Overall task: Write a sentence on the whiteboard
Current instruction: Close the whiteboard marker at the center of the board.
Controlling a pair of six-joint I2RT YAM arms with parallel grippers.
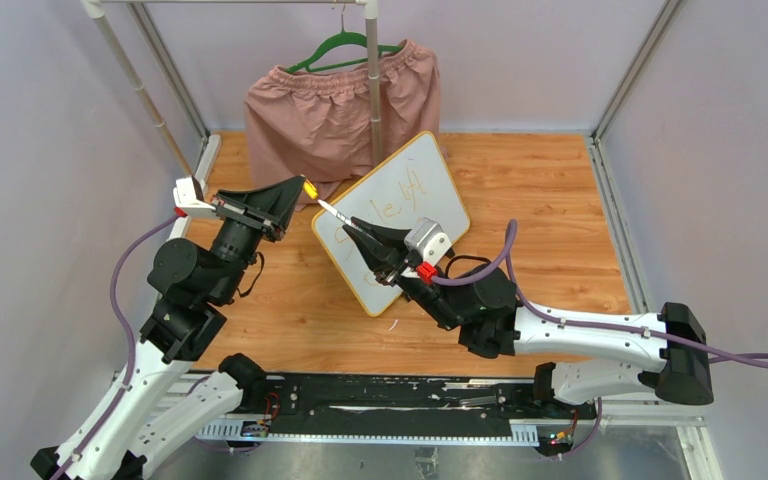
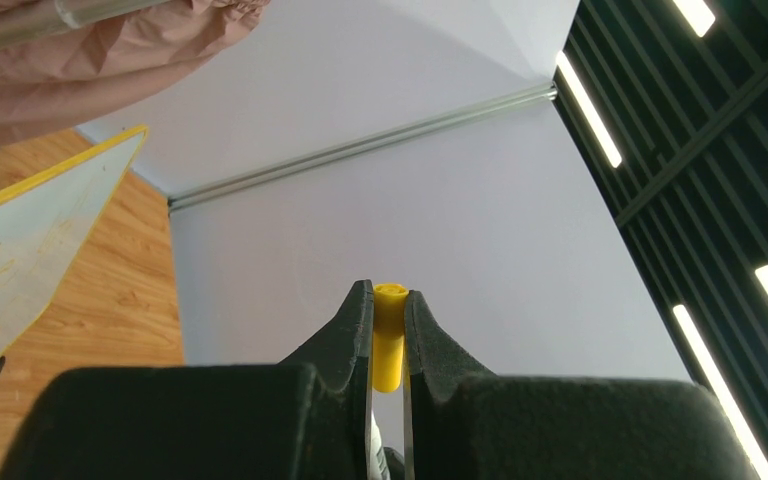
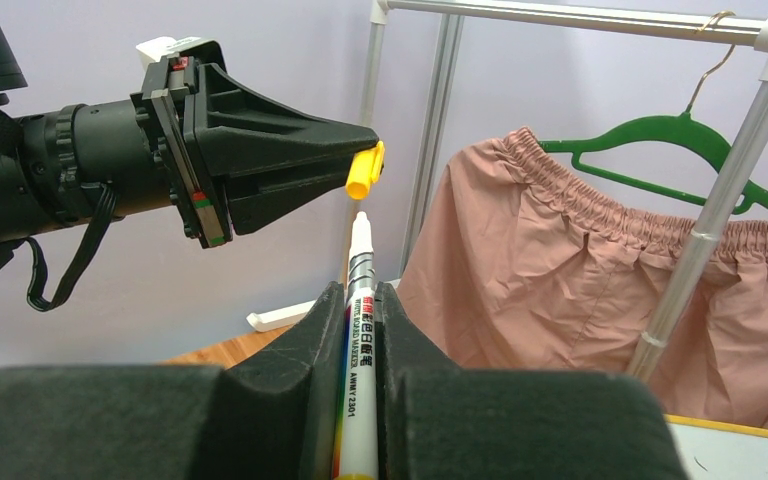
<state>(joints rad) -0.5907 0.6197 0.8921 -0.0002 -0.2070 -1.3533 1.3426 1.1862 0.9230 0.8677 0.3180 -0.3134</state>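
The whiteboard [image 1: 438,180] is sitting askew on the table [image 1: 560,220], yellow-framed, face up; the sentence [image 1: 400,197] is showing as faint orange scrawl, partly covered.

The wooden table [image 1: 550,200] carries the whiteboard [image 1: 430,180], which rests partly under the right gripper [image 1: 365,232] and to the right of the left gripper [image 1: 300,190].

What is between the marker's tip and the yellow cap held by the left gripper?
Nothing: only open air separates the marker tip from the yellow cap. The right wrist view shows it.
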